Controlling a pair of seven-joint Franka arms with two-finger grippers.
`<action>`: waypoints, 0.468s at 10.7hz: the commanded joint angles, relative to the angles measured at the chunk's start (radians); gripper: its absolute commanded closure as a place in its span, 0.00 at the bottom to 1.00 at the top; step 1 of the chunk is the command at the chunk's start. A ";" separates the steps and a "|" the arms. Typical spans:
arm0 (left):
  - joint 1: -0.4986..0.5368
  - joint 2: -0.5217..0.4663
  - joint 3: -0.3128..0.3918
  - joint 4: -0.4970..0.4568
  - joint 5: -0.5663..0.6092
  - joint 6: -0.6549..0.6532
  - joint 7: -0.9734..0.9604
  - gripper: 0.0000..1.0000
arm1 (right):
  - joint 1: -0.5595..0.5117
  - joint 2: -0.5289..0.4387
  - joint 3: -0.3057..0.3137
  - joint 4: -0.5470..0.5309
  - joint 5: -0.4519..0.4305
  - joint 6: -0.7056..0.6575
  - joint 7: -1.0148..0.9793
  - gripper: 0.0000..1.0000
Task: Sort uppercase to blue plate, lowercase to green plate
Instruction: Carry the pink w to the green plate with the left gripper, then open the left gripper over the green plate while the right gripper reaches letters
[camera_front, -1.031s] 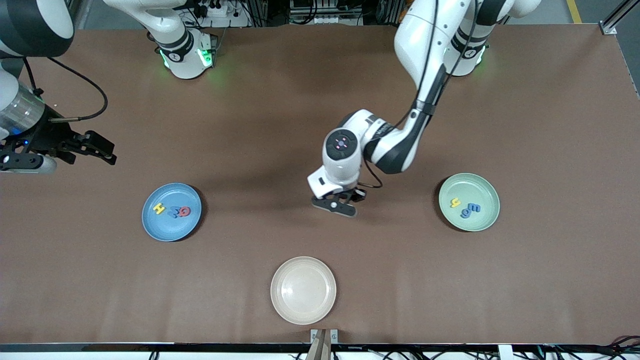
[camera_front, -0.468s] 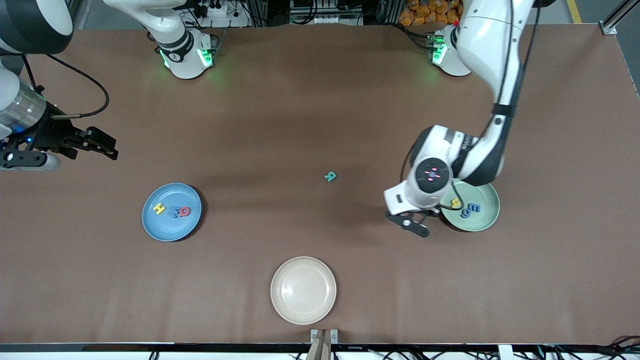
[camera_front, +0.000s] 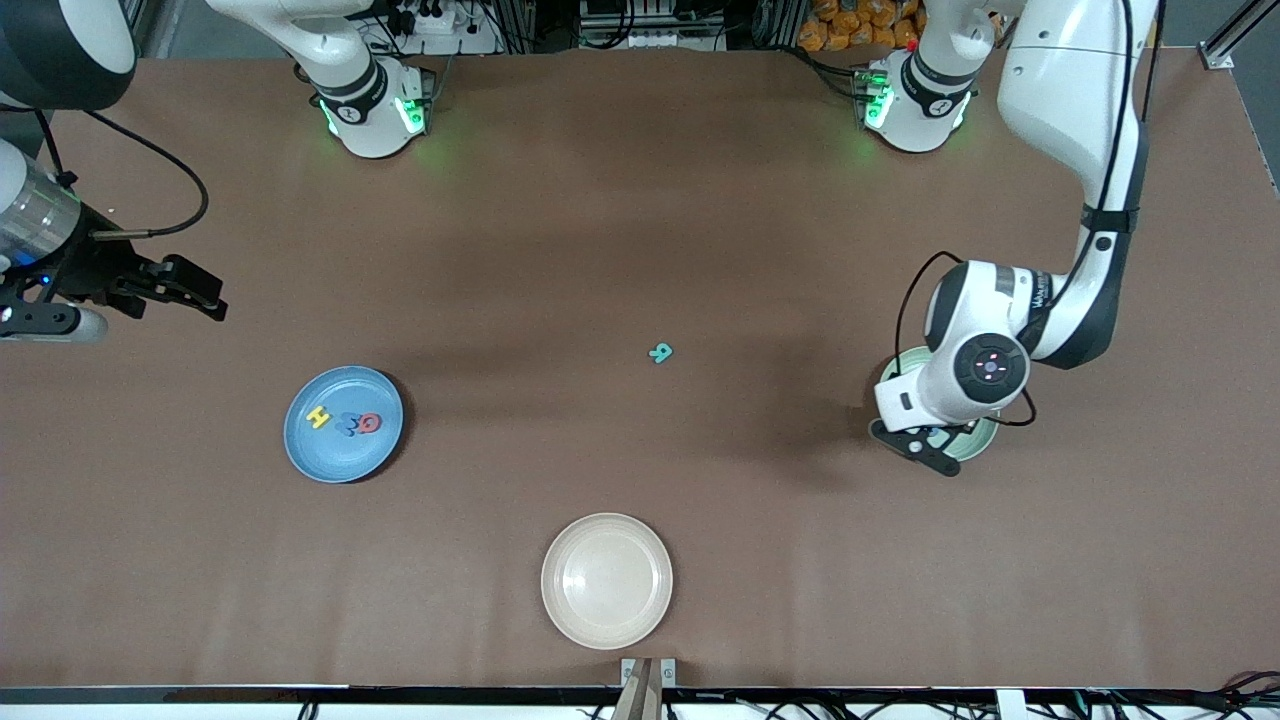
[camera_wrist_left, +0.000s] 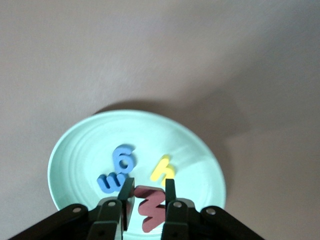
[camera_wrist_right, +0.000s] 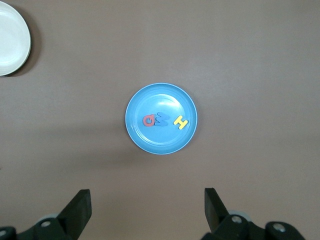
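On green plate (camera_wrist_left: 75, 150): blue g (camera_wrist_left: 123, 158), yellow h (camera_wrist_left: 162, 169).

I see one cream plate (camera_front: 606, 580) on the brown table (camera_front: 640, 230). The plate is round and shallow with a raised rim. It lies upright and holds nothing. It sits near the table edge closest to the front camera, about midway between the two ends of the table. In my right wrist view, part of the same cream plate (camera_wrist_right: 11, 37) shows at the frame corner.
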 joint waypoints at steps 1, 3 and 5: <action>0.039 -0.047 -0.020 -0.092 0.028 0.066 0.001 0.94 | 0.002 0.002 0.000 0.016 0.000 -0.012 -0.009 0.00; 0.065 -0.064 -0.021 -0.093 0.022 0.066 0.000 0.65 | 0.002 0.004 0.000 0.014 0.000 -0.011 -0.010 0.00; 0.108 -0.095 -0.023 -0.092 0.005 0.063 0.004 0.45 | 0.004 0.004 0.000 0.014 0.000 -0.011 -0.007 0.00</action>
